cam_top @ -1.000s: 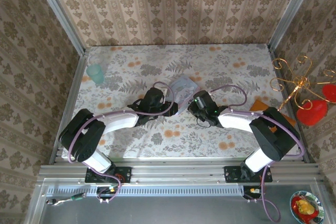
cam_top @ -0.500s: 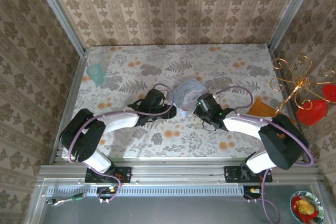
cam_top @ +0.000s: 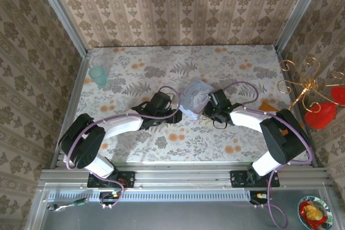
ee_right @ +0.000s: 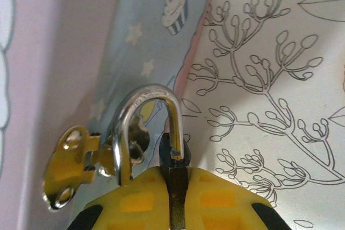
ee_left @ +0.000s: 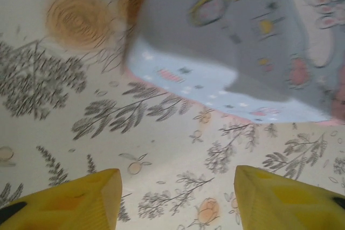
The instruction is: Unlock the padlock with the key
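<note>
The padlock (ee_right: 173,157) is a small dark block pinched edge-on between my right gripper's (ee_right: 173,175) yellow fingers (ee_right: 129,200), which are shut on it. Its silvery shackle (ee_right: 141,99) loops up through the brass hasp (ee_right: 67,168) of the pale blue cartoon tin (ee_right: 108,41). The shackle's right leg shows a notched tip just above the block. In the top view the right gripper (cam_top: 206,107) presses against the tin (cam_top: 194,96) from the right. My left gripper (cam_top: 173,116) sits to the tin's left, open over bare cloth (ee_left: 175,203), the tin (ee_left: 242,41) just beyond its fingers (ee_left: 64,200).
A teal cup (cam_top: 98,75) stands at the far left of the floral cloth. An orange piece (cam_top: 268,106) lies by the right edge, next to a gold wire stand (cam_top: 308,87) with red ornaments. Metal frame posts and patterned walls enclose the table.
My right gripper has moved slightly right with the padlock, and the tin has shifted and turned with it. The left gripper has barely moved.
</note>
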You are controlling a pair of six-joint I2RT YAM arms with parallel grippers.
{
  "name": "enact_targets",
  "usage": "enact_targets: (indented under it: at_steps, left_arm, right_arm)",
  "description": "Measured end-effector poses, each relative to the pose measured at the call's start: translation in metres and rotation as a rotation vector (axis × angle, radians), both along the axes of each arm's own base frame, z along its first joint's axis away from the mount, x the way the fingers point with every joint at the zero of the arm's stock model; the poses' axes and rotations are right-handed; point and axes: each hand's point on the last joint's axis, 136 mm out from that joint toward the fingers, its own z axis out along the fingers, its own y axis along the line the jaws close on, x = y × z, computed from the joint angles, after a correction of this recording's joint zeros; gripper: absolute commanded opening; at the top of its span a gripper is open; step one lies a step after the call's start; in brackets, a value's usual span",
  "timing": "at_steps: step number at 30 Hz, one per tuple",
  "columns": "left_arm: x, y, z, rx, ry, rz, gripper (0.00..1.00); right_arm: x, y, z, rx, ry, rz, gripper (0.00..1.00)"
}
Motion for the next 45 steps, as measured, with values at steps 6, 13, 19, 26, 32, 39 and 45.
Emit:
enact_targets:
  at_steps: [6,13,19,26,32,39,45]
  left_arm:
    - [0.020,-0.034,0.048,0.042,-0.146,-0.051,0.66]
    - [0.037,-0.068,0.032,0.194,-0.198,-0.117,0.72]
    - [0.051,-0.071,0.015,0.305,-0.213,-0.114,0.71]
    - [0.051,-0.069,0.014,0.297,-0.235,-0.107,0.71]
    - [0.055,-0.056,0.015,0.259,-0.244,-0.084,0.70]
    - [0.050,-0.019,0.020,0.243,-0.224,-0.059,0.71]
    - [0.026,0.031,0.033,0.187,-0.237,-0.033,0.72]
  right_arm:
    - [-0.005,0.003,0.001,-0.012,-0.008,0.083,0.00]
    - [-0.015,-0.012,0.000,0.014,-0.007,0.064,0.00]
    - [-0.010,-0.022,0.000,0.024,-0.010,0.032,0.00]
    - [-0.005,-0.033,0.001,0.027,-0.009,0.014,0.00]
    - [-0.008,-0.026,0.014,0.024,-0.031,0.079,0.00]
    - [-0.038,0.000,0.041,0.000,-0.073,0.238,0.00]
    - [-0.071,0.026,0.049,0.009,-0.067,0.367,0.00]
